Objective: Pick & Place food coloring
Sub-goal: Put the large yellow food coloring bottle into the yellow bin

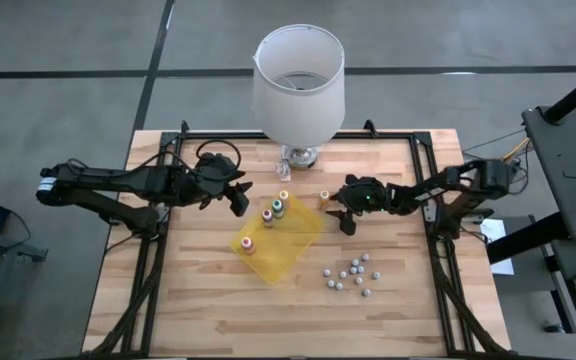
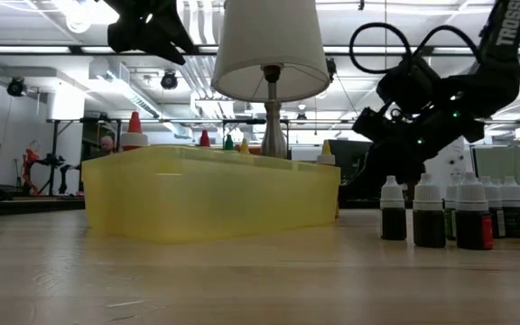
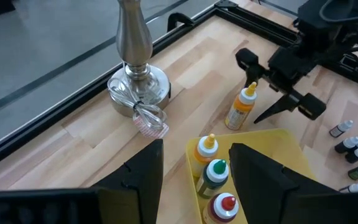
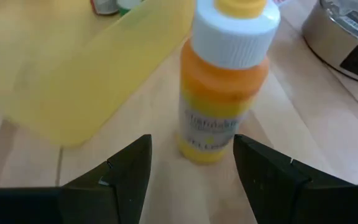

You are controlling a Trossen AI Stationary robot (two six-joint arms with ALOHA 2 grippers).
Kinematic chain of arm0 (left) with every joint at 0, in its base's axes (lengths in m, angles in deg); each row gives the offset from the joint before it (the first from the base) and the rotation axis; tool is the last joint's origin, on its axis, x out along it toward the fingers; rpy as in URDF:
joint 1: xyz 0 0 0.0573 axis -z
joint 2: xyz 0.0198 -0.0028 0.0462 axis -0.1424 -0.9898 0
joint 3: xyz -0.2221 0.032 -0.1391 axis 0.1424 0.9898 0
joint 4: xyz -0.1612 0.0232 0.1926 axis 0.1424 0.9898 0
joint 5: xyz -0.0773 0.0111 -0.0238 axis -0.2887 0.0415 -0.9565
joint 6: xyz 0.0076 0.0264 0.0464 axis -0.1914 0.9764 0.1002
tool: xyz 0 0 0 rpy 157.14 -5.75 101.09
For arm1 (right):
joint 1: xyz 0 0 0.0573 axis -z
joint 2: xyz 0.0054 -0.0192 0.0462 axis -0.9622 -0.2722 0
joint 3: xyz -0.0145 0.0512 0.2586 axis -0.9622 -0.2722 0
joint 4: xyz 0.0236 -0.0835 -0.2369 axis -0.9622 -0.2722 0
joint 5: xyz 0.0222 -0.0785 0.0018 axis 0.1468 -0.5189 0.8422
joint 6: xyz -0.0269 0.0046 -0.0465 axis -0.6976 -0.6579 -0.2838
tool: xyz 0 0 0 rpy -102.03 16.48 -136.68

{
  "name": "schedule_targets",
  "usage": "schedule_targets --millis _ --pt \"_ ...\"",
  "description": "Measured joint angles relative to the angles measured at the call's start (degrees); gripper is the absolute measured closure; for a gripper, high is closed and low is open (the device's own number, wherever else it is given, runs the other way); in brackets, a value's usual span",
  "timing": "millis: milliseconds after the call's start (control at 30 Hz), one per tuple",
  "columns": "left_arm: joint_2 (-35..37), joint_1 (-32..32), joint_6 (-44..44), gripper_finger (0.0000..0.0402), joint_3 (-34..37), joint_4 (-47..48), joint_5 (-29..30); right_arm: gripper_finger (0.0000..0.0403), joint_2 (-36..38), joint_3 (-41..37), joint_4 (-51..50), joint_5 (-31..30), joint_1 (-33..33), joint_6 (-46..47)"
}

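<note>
Right wrist view shows my right gripper (image 4: 191,171) with its two dark fingers spread wide, and the orange food coloring bottle (image 4: 222,87) standing upright just ahead of the gap, white collar and yellow tip on top. The fingers do not touch it. It stands on the bare wooden table (image 1: 218,310), just off the yellow tray (image 4: 73,74) and near the table's far edge, toward the lamp base (image 4: 347,37).

From the high view, my right gripper (image 1: 343,212) reaches in from the table's right side and this same bottle (image 1: 324,196) sits just beside its tips. My left gripper (image 1: 238,195) comes in from the left side and hangs just off the tray's (image 1: 293,245) far left corner, its fingers also spread and gripping nothing.

In the left wrist view, three food coloring bottles stand upright inside the tray (image 3: 291,155): a yellow-tipped one (image 3: 206,149), a green-capped one (image 3: 215,174) and a red-capped one (image 3: 224,208), lined up between my own left fingers (image 3: 142,180). The high view shows one more bottle with a pink cap (image 1: 249,245) at the tray's left corner.

A cluster of small white-capped dropper bottles (image 1: 350,274) stands on the table toward the near right, well apart from the tray. The white-shaded lamp (image 1: 298,80) stands at the middle of the far edge.
</note>
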Motion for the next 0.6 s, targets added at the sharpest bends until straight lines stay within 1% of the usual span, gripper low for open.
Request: schedule_targets --millis 233,600 --pt "0.0 0.0 -0.29 0.0245 0.0 -0.02 0.0 0.0183 -3.29 1.67 1.2 0.0 0.07 0.1" --pt "0.0 -0.02 -1.01 0.0245 0.0 0.0 0.0 0.0183 -4.53 2.26 4.02 -0.68 1.29 1.36"
